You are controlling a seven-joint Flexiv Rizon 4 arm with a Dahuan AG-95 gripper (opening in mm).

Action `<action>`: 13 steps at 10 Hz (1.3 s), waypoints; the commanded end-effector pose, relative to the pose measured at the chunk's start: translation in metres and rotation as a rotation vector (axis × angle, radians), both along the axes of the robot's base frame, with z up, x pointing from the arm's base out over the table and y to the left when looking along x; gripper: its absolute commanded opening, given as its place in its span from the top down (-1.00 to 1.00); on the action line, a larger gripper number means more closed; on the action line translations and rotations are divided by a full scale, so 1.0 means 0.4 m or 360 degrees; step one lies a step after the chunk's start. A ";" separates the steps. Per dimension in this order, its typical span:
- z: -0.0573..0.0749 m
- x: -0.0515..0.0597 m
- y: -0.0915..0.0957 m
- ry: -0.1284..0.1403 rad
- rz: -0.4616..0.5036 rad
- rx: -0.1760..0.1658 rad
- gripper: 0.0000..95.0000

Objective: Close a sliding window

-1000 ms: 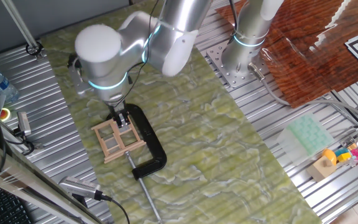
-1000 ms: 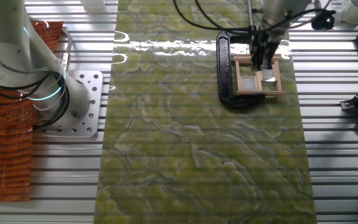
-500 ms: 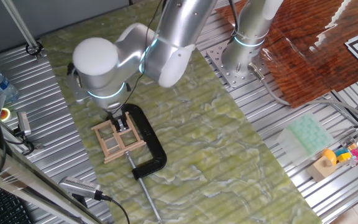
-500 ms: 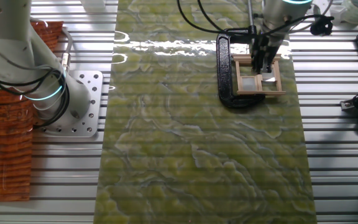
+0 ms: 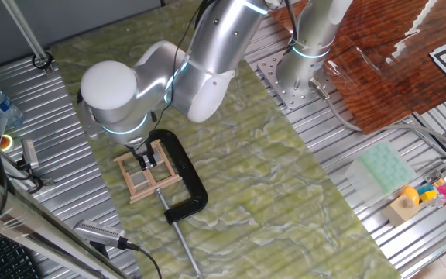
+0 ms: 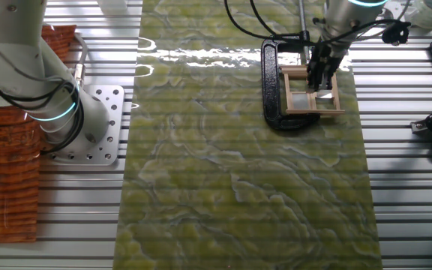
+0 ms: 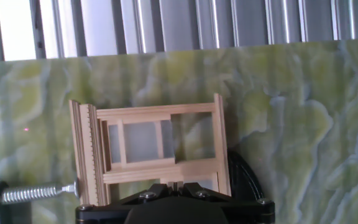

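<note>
Hand (image 5: pixel 145 160) sits low over the sliding window (image 5: pixel 147 174), fingertips down at its middle bar. In the other fixed view the hand (image 6: pixel 320 71) stands over the window's (image 6: pixel 310 91) upper right part. The fingers are pinched shut; in the hand view only the dark base of the hand (image 7: pixel 174 205) shows at the bottom edge.

Sliding window (image 7: pixel 148 150) lies flat on the green marbled mat (image 5: pixel 246 178) covering the tabletop (image 6: pixel 396 172), directly below and ahead of the hand. In the hand view the inner sash sits toward the left of the outer frame, leaving an open gap on the right.

Black C-clamp (image 5: pixel 184 174) wraps the window's edge just beside the hand; its screw (image 7: pixel 33 193) reaches the frame from the left.
</note>
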State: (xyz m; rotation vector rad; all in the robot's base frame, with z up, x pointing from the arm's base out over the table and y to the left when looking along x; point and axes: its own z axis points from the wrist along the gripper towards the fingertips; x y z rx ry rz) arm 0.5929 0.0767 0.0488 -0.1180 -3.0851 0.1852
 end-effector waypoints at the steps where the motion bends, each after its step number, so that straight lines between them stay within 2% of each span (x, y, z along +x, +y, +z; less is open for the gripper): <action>1: -0.015 0.000 0.000 0.0024 0.0006 -0.0046 1.00; 4: -0.022 -0.004 0.005 0.0025 0.0005 -0.0054 1.00; 9: -0.043 -0.009 0.003 0.0038 0.0000 -0.0100 1.00; 13: -0.043 -0.010 0.005 0.0040 -0.0001 -0.0100 1.00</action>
